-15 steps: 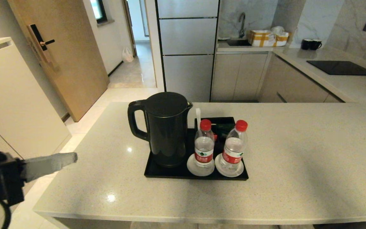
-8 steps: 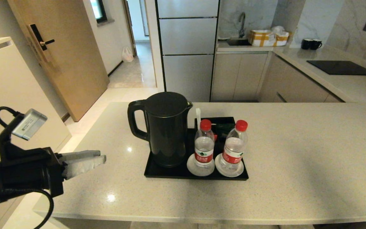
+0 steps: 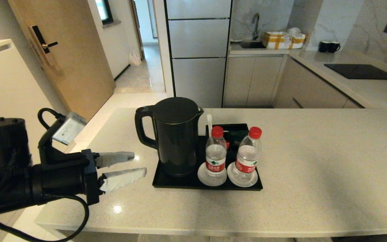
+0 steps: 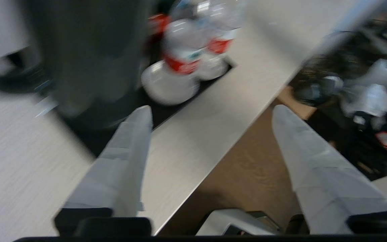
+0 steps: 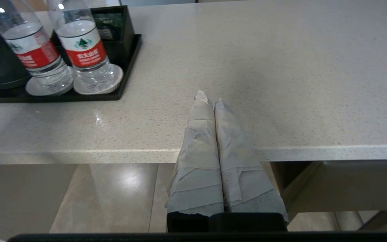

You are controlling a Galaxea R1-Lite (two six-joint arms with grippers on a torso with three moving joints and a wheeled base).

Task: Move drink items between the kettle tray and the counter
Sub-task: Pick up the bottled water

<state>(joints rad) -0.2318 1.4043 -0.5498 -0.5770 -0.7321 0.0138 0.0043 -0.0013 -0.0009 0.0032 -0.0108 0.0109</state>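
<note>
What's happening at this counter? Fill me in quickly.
The left gripper hangs open and empty over the counter, pointing at the black kettle, touching nothing. The kettle and two water bottles all stand on the kettle tray, each bottle on a white coaster. The right gripper sits shut and parked at the counter's near edge.

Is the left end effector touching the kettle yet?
Apart. The head view shows bare counter between the open left end effector and the kettle, which stands untouched on the tray.
</note>
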